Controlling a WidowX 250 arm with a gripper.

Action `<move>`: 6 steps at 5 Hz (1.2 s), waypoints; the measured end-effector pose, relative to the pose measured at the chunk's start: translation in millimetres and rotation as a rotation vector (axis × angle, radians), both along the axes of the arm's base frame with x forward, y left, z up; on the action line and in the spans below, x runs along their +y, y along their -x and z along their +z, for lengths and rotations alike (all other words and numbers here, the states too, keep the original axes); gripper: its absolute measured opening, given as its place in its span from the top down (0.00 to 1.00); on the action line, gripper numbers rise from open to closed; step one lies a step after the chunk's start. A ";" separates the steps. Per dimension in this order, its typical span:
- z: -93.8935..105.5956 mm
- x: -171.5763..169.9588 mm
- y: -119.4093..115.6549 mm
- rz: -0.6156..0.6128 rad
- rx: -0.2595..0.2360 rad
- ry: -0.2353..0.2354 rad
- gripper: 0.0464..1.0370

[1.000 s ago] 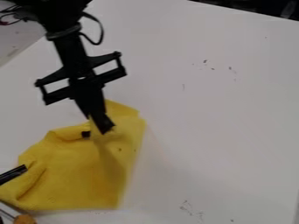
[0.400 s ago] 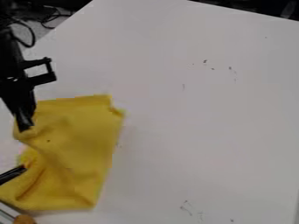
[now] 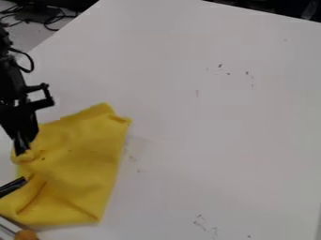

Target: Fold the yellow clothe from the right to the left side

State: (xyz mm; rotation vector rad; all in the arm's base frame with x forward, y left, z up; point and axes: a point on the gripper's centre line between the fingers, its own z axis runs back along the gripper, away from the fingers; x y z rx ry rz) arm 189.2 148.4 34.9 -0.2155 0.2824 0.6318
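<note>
The yellow cloth [image 3: 75, 164] lies on the white table [image 3: 213, 140] at eight o'clock in the camera view, its lower left part running up to the picture's edge. The black gripper [image 3: 22, 152] is at the left, between eight and nine o'clock, tilted a little, with its fingertips down at the cloth's ten o'clock side. Its fingers are drawn nearly together on a small pinch of the cloth, which bunches up around the tips. The part of the black arm [image 3: 11, 77] that shows rises above the gripper along the left edge, a thin cable looping out from it

The cloth comes to a peak toward one o'clock, with a small turned corner just clockwise of it, and has another corner near five. At its nine o'clock side, a black stick [image 3: 11, 186] comes in from the picture's edge and its tip touches the cloth; creases spread down from there. An orange knob [image 3: 26, 235] sits near the cloth's lower edge, between seven and eight o'clock in the view, with a metal rail [image 3: 9, 228] beside it. Dark cables [image 3: 55, 18] lie beyond the table, between ten and eleven
</note>
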 end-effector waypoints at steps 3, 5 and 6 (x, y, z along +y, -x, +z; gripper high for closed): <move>21.7 -22.0 -6.7 -0.042 -0.201 -0.023 0.03; 61.3 -46.1 -17.8 -0.057 -0.174 -0.141 0.04; 80.2 -43.9 -23.9 -0.047 -0.211 -0.174 0.04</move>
